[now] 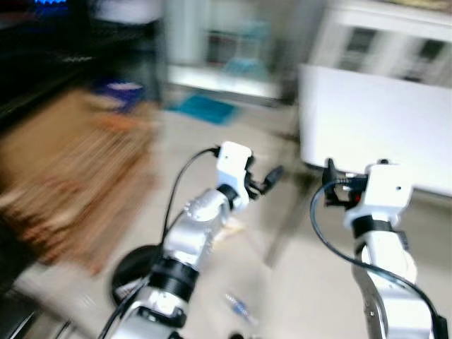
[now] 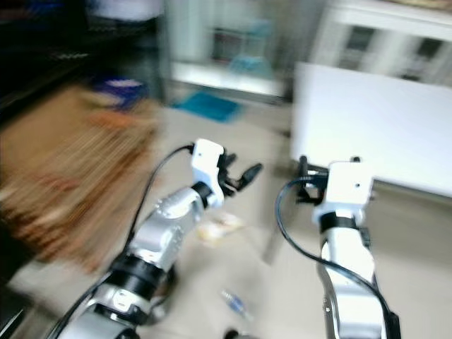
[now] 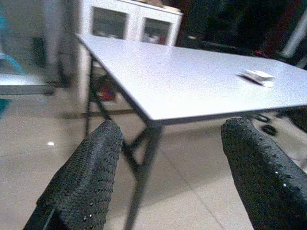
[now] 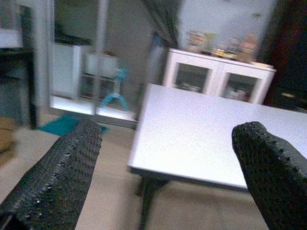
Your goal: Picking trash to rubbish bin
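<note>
I see table ahead right; cabinet behind it; wrapper on floor between my arms; bottle nearer me; small packet on the tabletop

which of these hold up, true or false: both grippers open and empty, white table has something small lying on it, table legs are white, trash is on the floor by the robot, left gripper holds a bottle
1. Both the left gripper and right gripper are open and empty. True.
2. A small white object lies on the white table. True.
3. The table's legs are white. False: they are dark.
4. A crumpled wrapper and a small bottle-like item lie on the floor. True.
5. The left gripper holds a bottle. False: it holds nothing.
</note>
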### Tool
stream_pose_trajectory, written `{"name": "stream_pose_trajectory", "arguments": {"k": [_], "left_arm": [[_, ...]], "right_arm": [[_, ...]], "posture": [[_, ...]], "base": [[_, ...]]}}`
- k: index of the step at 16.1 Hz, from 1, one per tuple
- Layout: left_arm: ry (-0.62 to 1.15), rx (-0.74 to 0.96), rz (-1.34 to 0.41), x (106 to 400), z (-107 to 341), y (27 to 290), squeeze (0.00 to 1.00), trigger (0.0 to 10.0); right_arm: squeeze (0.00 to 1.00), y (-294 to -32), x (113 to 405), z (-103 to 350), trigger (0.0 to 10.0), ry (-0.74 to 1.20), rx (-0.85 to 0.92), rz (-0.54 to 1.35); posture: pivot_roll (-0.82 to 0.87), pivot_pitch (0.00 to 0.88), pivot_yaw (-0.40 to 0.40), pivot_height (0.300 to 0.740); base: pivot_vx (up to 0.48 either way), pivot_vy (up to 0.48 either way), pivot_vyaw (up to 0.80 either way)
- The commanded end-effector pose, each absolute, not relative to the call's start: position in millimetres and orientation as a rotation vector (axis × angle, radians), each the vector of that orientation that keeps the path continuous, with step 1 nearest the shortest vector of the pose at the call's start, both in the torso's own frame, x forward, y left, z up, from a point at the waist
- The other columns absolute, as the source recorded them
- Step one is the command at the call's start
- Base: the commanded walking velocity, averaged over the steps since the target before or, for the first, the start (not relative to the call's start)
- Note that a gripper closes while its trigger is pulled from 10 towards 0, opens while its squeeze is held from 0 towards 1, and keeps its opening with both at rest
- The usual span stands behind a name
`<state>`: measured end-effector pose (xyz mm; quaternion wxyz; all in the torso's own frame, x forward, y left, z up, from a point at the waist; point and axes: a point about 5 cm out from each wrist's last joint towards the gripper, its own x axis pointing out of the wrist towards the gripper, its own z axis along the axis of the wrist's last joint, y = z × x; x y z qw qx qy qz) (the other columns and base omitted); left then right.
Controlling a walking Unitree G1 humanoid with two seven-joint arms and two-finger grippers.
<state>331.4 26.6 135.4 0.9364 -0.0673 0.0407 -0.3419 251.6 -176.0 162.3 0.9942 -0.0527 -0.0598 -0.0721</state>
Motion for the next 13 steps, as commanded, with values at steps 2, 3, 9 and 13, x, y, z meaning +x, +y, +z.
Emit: {"name": "stream_pose_trajectory", "arguments": {"k": [2, 3, 9, 13], "left_arm": [[0.069, -0.137, -0.715, 332.8, 140.5, 21.5, 0.0, 10.0], [0.067, -0.136, -0.716, 333.1, 140.6, 21.1, 0.0, 10.0], [0.064, -0.125, -0.708, 334.2, 138.7, 17.9, 0.0, 10.0], [0.067, -0.111, -0.69, 336.9, 137.6, 19.7, 0.0, 10.0]], "right_arm": [[0.0, -178.6, 252.2, 164.6, 10.0, -0.118, -0.117, -0.153], [0.0, -178.4, 252.7, 166.6, 10.0, -0.128, -0.113, -0.152], [0.0, -174.7, 253.3, 169.5, 10.0, -0.143, -0.107, -0.128], [0.0, -171.7, 255.4, 171.2, 10.0, -0.152, -0.101, -0.118]], "posture": [[0.1, 0.017, -0.058, 0.74], [0.1, 0.017, -0.058, 0.74], [0.09, 0.009, -0.059, 0.74], [0.09, 0.005, -0.056, 0.74]], "base": [[0.0, 0.0, -0.77], [0.0, 0.0, 0.0], [0.0, -0.444, 0.0], [0.0, -0.469, 0.0]]}}
